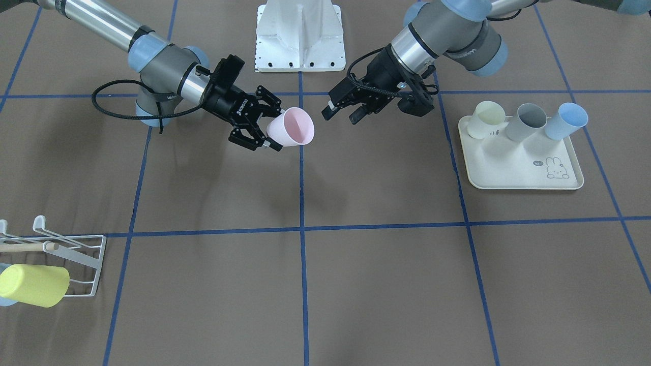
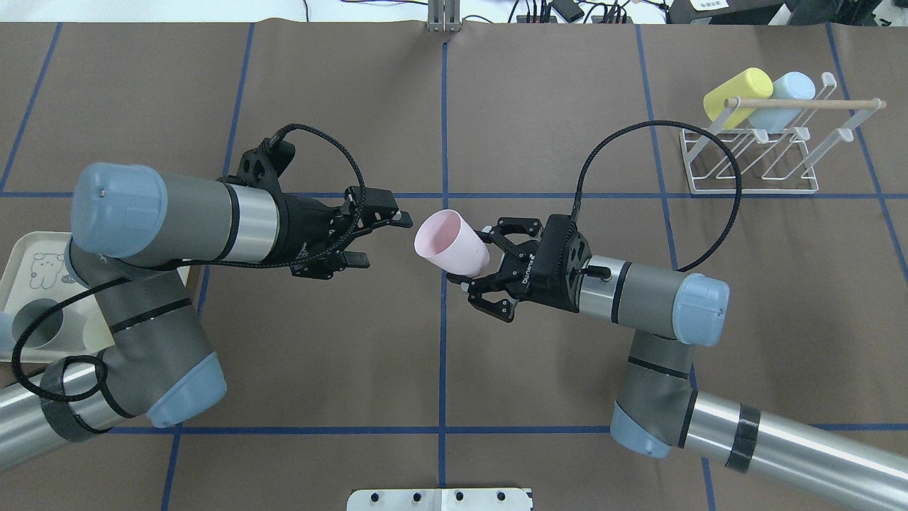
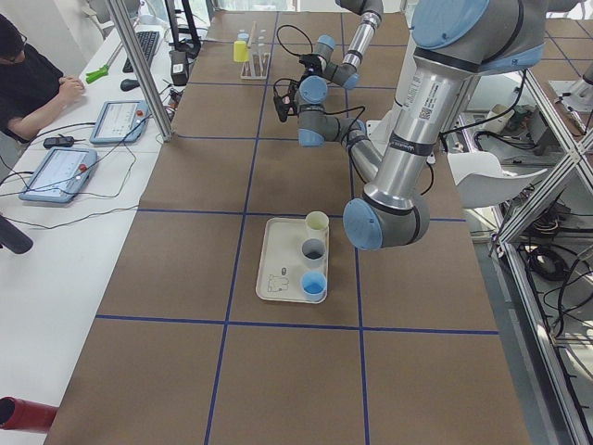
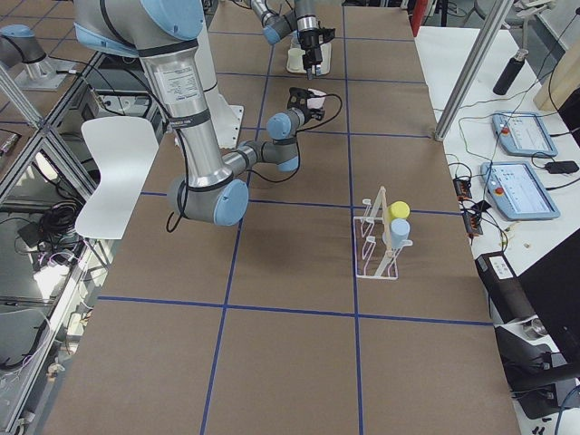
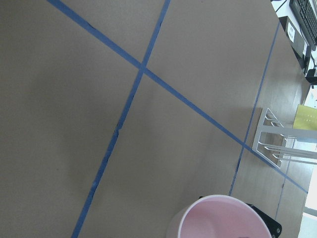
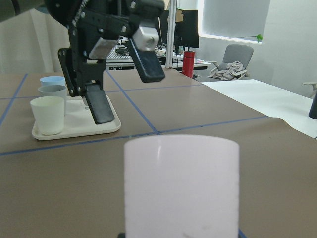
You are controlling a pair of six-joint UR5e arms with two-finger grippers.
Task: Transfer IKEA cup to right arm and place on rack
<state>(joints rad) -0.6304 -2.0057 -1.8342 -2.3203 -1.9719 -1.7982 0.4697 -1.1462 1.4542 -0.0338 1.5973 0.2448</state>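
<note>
pink cup point(image 2: 450, 241) mid-air over table point(image 2: 319, 355) centre, right gripper point(image 2: 482, 266) clamped on its base; left gripper point(image 2: 383, 241) spread, just clear of the rim. swing it slowly to the rack point(image 2: 752, 191), your grip firm.

IKEA cup point(image 2: 454, 245): pale pink. Rack point(image 2: 753, 191): white, holding one yellow cup point(image 2: 738, 92) and one pale-blue cup point(image 2: 784, 96). Tray point(image 1: 524, 173): cream with rabbit print; table point(image 1: 386, 284): brown with blue grid lines point(image 1: 303, 284).
</note>
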